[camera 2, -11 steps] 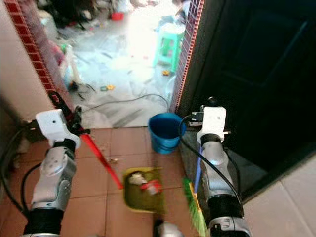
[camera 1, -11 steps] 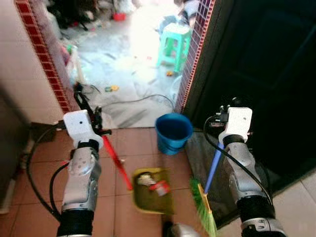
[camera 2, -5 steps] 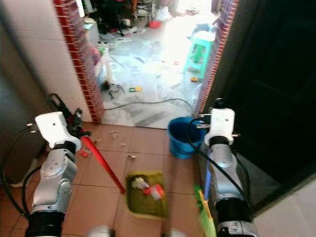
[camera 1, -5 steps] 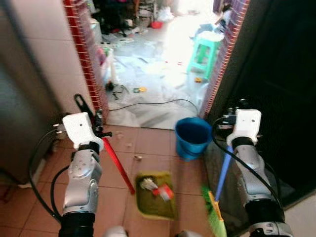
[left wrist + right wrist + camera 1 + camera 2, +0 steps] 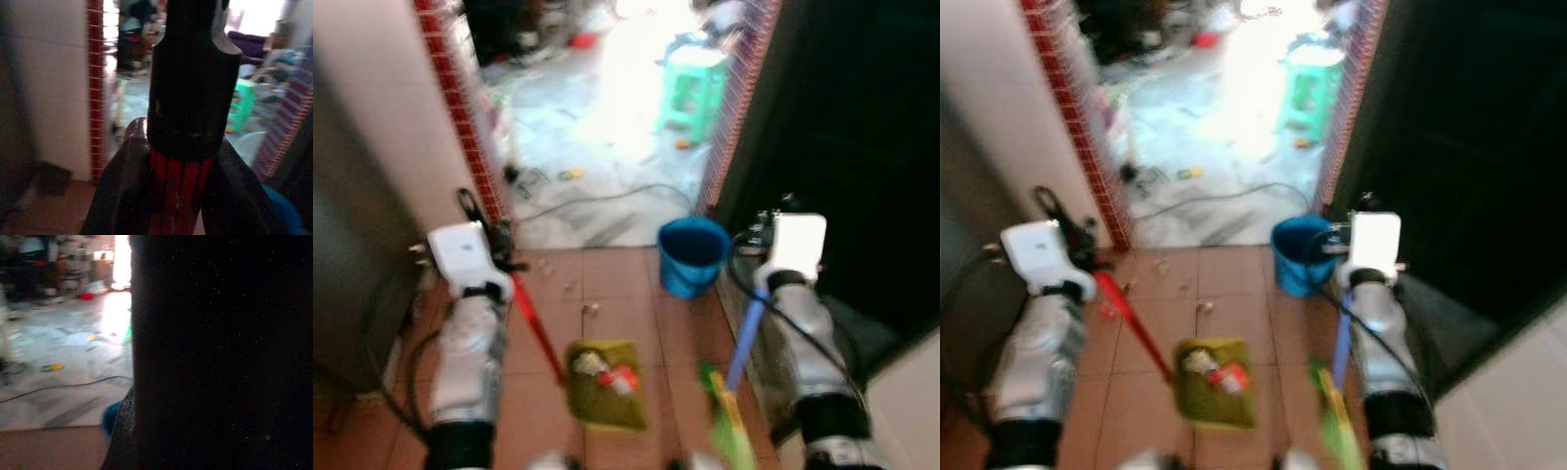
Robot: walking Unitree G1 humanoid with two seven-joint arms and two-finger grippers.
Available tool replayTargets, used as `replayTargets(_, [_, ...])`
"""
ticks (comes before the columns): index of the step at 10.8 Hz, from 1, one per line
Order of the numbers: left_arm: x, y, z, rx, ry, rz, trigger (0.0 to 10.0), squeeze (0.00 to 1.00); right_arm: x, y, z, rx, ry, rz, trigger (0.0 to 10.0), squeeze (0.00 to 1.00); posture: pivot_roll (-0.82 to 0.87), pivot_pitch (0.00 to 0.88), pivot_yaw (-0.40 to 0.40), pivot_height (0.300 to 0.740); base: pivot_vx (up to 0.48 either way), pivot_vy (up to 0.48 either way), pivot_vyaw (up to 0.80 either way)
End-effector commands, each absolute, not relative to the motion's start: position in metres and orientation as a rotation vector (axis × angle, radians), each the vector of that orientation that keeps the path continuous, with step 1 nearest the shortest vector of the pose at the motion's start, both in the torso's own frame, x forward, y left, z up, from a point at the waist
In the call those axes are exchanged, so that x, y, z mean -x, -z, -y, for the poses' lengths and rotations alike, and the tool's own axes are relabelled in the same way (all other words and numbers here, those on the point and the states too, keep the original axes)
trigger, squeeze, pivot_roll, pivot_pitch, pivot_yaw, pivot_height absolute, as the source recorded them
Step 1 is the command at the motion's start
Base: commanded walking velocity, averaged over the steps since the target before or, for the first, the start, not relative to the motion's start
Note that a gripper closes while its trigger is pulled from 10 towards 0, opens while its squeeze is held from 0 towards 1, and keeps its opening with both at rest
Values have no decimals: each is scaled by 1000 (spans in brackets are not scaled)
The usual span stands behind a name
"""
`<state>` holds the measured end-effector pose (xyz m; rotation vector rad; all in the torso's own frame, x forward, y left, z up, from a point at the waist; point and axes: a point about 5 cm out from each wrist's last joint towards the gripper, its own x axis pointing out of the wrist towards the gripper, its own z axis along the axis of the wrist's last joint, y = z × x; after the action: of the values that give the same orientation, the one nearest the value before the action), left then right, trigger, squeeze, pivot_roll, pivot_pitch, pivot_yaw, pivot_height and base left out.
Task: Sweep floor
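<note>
From the head views, blurred: the left gripper [image 5: 499,257] holds a red handle [image 5: 534,330] running down to a green dustpan [image 5: 605,385] on the tiled floor [image 5: 617,294], with scraps in the pan. The right gripper [image 5: 764,279] is at a blue broom handle [image 5: 743,338] above green bristles [image 5: 729,426]. A blue bucket [image 5: 693,257] stands between the arms, by the doorway.

Left wrist view: both fingers [image 5: 122,191] are clamped tight on the red handle.

Right wrist view: a dark shape blocks things; I cannot tell how its fingers stand.
</note>
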<state>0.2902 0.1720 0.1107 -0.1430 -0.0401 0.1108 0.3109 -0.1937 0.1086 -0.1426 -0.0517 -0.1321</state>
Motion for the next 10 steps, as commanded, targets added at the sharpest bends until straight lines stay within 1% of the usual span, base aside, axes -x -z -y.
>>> replayTargets(1, [-294, -124, -171, 167, -97, 93, 10000, 0, -315, -119, 189, 151, 127, 92, 10000, 0, -72, 0, -21, 740, 0, 480, -425])
replayTargets(4, [-295, -122, -167, 161, -79, 79, 10000, 0, -316, -118, 187, 141, 129, 95, 10000, 0, -67, 0, -17, 740, 0, 480, 0])
replayTargets(6, [-297, -126, -160, 153, -36, 96, 10000, 0, -320, -118, 179, 120, 124, 84, 10000, 0, -55, 0, -26, 740, 0, 0, 0])
replayTargets(7, [-295, -130, -159, 160, -18, 113, 10000, 0, -319, -117, 176, 112, 107, 85, 10000, 0, -44, 0, -44, 740, 0, 0, 0])
replayTargets(10, [-292, -131, -167, 203, -39, 132, 10000, 0, -323, -115, 165, 77, 94, 83, 10000, 0, -37, 0, -15, 740, 0, 0, 0])
